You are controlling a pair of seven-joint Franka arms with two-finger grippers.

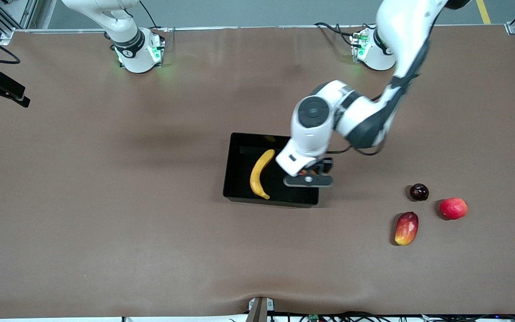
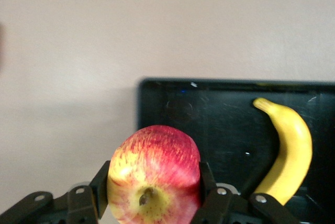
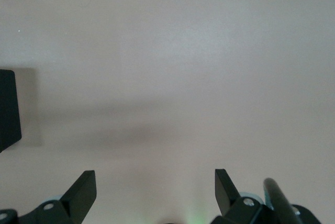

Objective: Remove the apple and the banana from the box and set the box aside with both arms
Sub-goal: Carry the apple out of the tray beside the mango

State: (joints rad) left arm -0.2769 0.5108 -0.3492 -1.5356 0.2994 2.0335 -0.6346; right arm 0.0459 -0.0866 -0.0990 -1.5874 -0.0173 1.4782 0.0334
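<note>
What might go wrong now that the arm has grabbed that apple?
The left gripper pinches the round apple only at its sides, high over the box, so it might slip and drop back in. The banana lies close beside it and could get bumped. The right gripper waits open over bare table.

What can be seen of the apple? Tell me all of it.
The apple is small and round, red with yellowish streaks, its skin smooth and slightly glossy. Its pale yellow hollow with a short brown stem faces the left wrist camera. It sits clamped between the fingers of the left gripper, one pad pressing each side. It is over the black box, at the left arm's end of it, beside the banana. In the front view the arm hides nearly all of it.
</note>
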